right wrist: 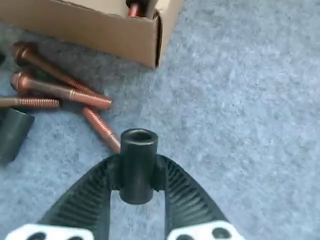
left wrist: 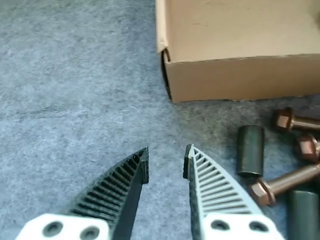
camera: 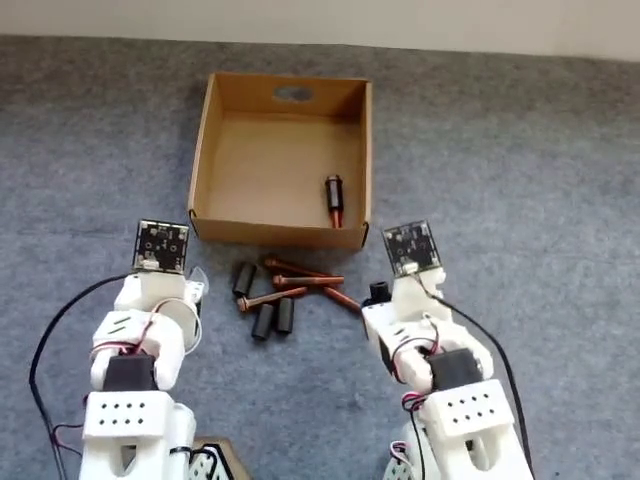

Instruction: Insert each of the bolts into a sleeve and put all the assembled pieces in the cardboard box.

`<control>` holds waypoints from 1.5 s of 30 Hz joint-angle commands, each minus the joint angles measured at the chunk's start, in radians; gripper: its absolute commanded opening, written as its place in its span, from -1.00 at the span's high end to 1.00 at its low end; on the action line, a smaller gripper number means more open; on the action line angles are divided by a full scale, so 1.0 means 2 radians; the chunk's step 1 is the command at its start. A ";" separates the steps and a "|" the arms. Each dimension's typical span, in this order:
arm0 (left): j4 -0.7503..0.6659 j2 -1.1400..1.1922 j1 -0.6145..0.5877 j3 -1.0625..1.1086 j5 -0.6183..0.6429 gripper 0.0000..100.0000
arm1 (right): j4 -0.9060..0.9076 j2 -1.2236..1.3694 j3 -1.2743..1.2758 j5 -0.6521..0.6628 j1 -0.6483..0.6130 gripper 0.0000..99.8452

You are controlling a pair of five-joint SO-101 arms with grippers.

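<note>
Sleeve (right wrist: 137,150), black, judged rigid and smooth, is clamped by the right jaws, its open bore end protruding past the tips. Bolts (camera: 310,281) are scattered on the tabletop (camera: 520,150) before the cardboard box (camera: 270,233); their shanks suit gripping. The left jaws are held slightly apart, empty.

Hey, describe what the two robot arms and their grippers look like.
The left arm and right arm are white plastic with black motor blocks, thin red wires and a black cable. Each carries a square black camera board. The left gripper and right gripper have black ribbed, tapering fingers on white mounts.
</note>
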 commanded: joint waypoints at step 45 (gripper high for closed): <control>0.088 0.300 0.170 -0.189 0.258 0.64 | -0.013 -0.134 0.072 -0.024 -0.007 0.99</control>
